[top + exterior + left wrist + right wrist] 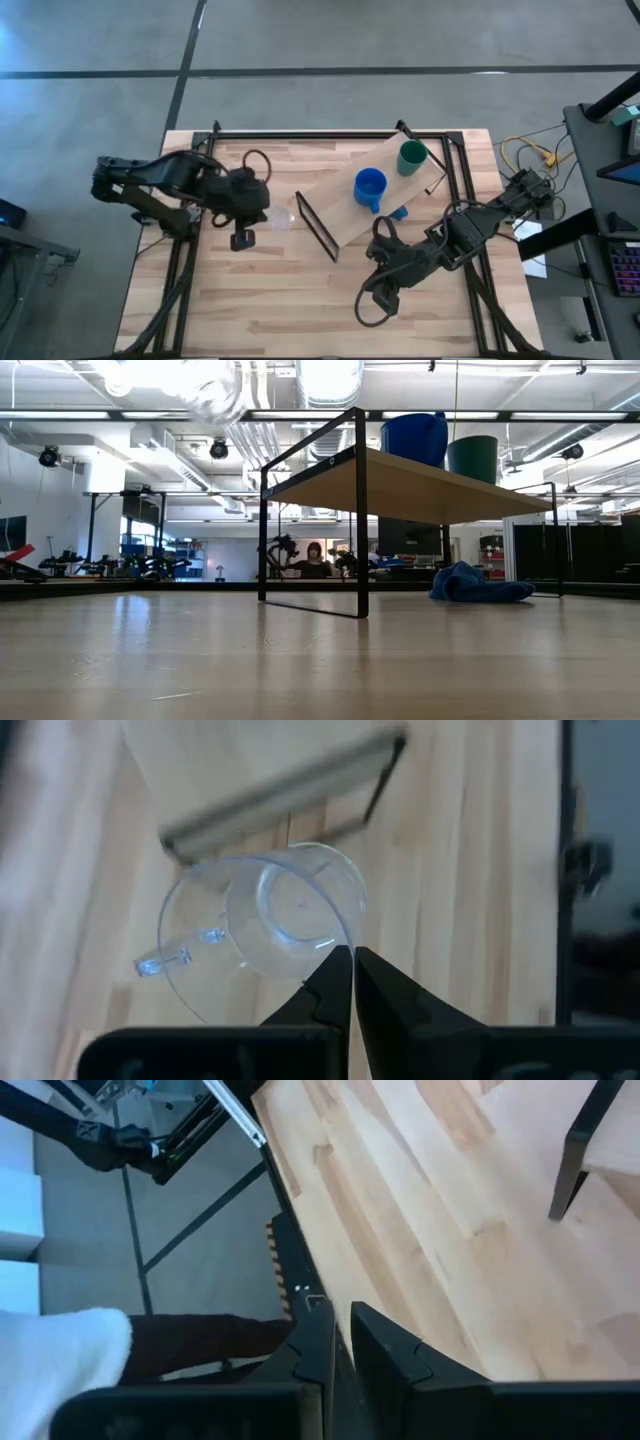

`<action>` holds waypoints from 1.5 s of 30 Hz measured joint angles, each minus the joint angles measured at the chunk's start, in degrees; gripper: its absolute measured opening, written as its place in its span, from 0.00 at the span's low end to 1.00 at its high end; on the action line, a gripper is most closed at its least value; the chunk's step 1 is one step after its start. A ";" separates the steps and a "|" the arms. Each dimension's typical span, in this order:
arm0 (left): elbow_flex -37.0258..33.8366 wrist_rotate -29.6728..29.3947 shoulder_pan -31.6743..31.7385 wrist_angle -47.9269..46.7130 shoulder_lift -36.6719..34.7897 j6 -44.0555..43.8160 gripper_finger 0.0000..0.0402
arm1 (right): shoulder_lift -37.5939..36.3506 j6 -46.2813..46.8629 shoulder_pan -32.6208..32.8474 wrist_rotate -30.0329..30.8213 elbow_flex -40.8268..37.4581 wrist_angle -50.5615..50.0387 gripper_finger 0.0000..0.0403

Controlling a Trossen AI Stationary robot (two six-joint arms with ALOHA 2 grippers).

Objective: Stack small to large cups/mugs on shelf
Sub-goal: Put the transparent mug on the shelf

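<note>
A wooden shelf (370,195) on black wire legs stands angled on the table (250,310). On the shelf sit a blue mug (369,186) near its middle and a green cup (411,157) beside it, toward the far end. The left gripper (352,982) hangs just off the shelf's near end, fingers pinched on the rim of a clear glass cup (265,925). The right gripper (338,1348), nearly closed and empty, waits near the shelf's other long side. A blue cloth (478,585) lies under the shelf.

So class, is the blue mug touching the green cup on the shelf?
Apart. In the high view a strip of bare shelf shows between the blue mug and the green cup; the low view shows them close, with a thin gap.
</note>
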 joint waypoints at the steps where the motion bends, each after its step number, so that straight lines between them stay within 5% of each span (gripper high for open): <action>1: 1.10 -1.16 -0.39 1.03 0.01 0.11 0.00 | 0.00 -0.29 0.00 0.39 0.00 -0.09 0.08; 7: 4.09 -2.50 -0.77 10.27 1.73 7.54 0.00 | 0.00 -0.72 0.00 3.41 0.00 -0.17 0.08; 21: 4.45 -3.17 -0.60 19.01 14.36 19.56 0.00 | -0.02 2.59 0.02 25.53 -0.92 -0.04 0.08; 29: 4.74 -8.13 -0.32 19.06 18.78 22.13 0.00 | -0.02 5.97 0.00 30.60 -5.26 0.37 0.08; 45: 4.76 -8.37 1.65 21.80 19.63 22.82 0.00 | -0.02 13.23 -0.38 36.59 -9.63 1.33 0.08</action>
